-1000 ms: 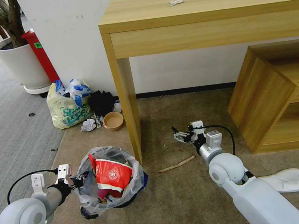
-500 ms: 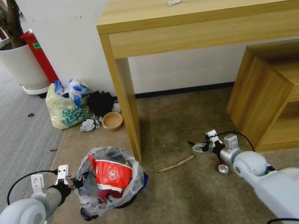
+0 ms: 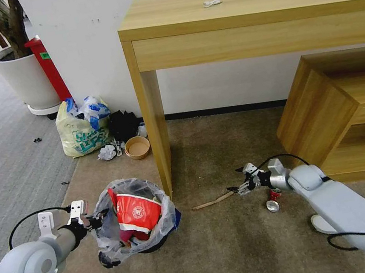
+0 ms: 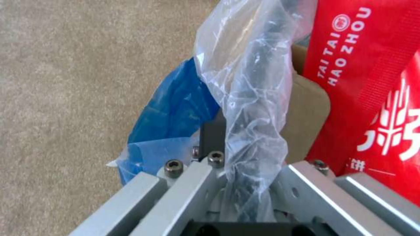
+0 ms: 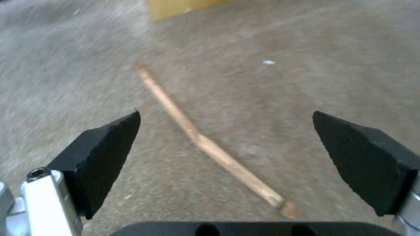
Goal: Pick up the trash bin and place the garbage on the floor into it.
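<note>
Clamped the left gripper (image 3: 91, 219) shut on the rim of the trash bin (image 3: 168, 216), clear liner pinched in with it, close beside the desk (image 3: 254, 5) leg; seemed raised just off the floor (image 3: 238, 252), though hard to tell from above. Already loaded with a red paper cup (image 3: 137, 213) and other litter. Hung the right gripper (image 3: 236, 180) low over the brown wooden stick (image 3: 215, 200), jaws spread wide to either side of it, touching nothing. Judged to be mid-pickup of that stick: called next for a straight drop, a close across a thin piece lying flat on the carpet, then a carry across to the bin. Left lying nearby: a crushed can (image 3: 273, 200) just by the right wrist, a white slipper (image 3: 319, 224) partly under that arm. Tan short-pile carpet underfoot, grey striped carpet (image 3: 0, 151) off to the left; a white wall behind the desk, a low wooden shelf unit (image 3: 341, 116) to the right, a yellowish knotted bag (image 3: 81, 131) and a paper bowl (image 3: 138, 147) by the wall.
</note>
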Motion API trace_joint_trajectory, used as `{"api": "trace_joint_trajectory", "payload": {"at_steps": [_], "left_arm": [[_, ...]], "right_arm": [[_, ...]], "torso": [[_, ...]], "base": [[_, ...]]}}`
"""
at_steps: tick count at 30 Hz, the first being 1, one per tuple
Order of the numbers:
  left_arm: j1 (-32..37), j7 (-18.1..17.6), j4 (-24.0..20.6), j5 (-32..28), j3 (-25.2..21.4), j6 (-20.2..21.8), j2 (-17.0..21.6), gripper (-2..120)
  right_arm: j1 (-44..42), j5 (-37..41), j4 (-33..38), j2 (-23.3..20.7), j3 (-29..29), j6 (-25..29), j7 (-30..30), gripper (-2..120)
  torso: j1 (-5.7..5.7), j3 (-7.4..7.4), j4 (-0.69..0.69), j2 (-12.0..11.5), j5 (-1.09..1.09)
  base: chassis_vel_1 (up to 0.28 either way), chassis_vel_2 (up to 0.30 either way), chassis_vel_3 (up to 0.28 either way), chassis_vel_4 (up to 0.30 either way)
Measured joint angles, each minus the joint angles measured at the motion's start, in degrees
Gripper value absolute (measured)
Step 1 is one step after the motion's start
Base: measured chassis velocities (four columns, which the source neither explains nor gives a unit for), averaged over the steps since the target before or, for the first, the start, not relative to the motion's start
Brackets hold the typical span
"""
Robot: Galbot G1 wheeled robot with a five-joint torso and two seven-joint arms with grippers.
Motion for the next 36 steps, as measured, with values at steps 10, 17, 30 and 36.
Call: {"api": "trace_joint_trajectory", "payload": {"at_steps": [10,17,30,36], "left_arm": [[0.17,-0.33,-0.8,0.11,0.34,0.0,-0.57,0],[0.64,-0.6,-1.59,0.27,0.33,0.0,-0.63,0],[1.42,-1.15,-2.66,0.22,0.96,0.0,-1.07,0],[1.94,-1.17,-3.12,0.45,0.72,0.0,-1.49,0]], "right_arm": [[7.47,-2.99,-7.11,3.71,-9.92,-1.06,-6.33,100],[13.53,-4.45,-8.94,4.76,-15.48,-5.61,-12.21,100],[15.04,-8.52,-12.18,9.52,-18.57,-7.75,-12.37,100],[13.49,-10.95,-12.06,10.44,-18.54,-7.75,-12.2,94]], "torso": [[0.0,0.01,0.0,0.0,0.02],[0.0,0.0,0.0,0.0,-0.01],[0.0,0.0,0.01,0.0,0.0],[0.0,0.0,-0.02,0.0,0.0]], "base": [[0.0,0.0,0.0,0.0],[0.0,0.0,0.0,0.0],[0.0,0.0,0.0,0.0],[0.0,0.0,0.0,0.0]]}}
